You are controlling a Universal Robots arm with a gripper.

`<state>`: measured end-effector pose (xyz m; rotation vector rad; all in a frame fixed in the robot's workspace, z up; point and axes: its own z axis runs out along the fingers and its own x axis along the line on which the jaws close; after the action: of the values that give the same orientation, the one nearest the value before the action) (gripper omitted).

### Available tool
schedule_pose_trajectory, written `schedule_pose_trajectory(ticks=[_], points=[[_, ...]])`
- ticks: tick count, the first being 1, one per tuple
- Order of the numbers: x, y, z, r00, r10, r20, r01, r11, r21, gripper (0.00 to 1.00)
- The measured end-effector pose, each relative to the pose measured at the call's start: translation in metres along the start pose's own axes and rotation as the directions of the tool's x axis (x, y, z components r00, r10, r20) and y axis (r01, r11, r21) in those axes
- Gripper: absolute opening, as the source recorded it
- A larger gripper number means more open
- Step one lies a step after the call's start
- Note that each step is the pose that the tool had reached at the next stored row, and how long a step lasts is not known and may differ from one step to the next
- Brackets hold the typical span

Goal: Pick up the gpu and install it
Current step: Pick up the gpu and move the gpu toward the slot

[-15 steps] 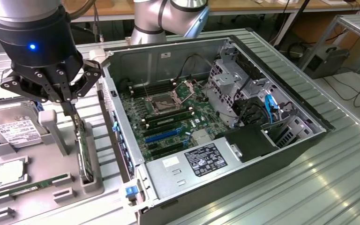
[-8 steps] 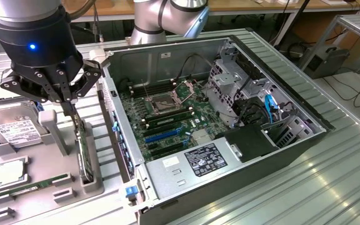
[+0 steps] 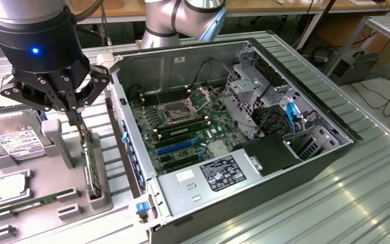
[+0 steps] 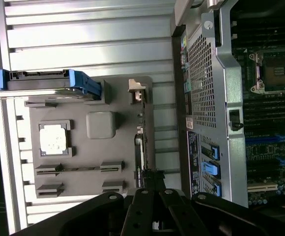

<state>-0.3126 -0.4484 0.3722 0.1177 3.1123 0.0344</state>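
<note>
The memory stick [image 3: 32, 204] lay nearest on the grey tray [image 3: 42, 180]. At its one o'clock the gpu [image 3: 90, 168] stood on edge in a slot, with the gripper [image 3: 77, 121] pinched narrow on its top edge. The open computer case [image 3: 174, 68] sat at the gpu's three o'clock.

The claw [image 4: 147, 174] is closed on the thin edge of the graphics card [image 4: 139, 142], which stands on edge in a slot of the gray holder [image 4: 120, 152]. The holder also carries a processor chip [image 4: 54, 138] and a blue-framed hard drive [image 4: 44, 84]. Just beside the holder stands the open computer case [image 4: 204, 73], on a ribbed metal surface [image 4: 83, 39].
</note>
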Motion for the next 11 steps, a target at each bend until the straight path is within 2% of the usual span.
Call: schedule_pose_trajectory(ticks=[1, 2, 5, 7, 8, 11], points=[[0.000, 0.0000, 0.0000, 1.0000, 0.000, 0.0001, 0.000, 1.0000, 0.0000, 0.17], [0.000, 0.0000, 0.0000, 1.0000, 0.000, 0.0001, 0.000, 1.0000, 0.0000, 0.17], [0.000, 0.0000, 0.0004, 1.0000, 0.000, 0.0002, 0.000, 1.0000, -0.0001, 0.36], [0.001, -0.0003, 0.0042, 1.0000, 0.000, 0.0008, 0.000, 1.0000, -0.0001, 0.36], [0.001, -0.0004, 0.0061, 1.0000, 0.000, 0.0008, 0.000, 1.0000, -0.0001, 0.42], [0.007, -0.0025, 0.0155, 1.0000, 0.000, 0.0012, 0.000, 1.0000, -0.0001, 0.42]])
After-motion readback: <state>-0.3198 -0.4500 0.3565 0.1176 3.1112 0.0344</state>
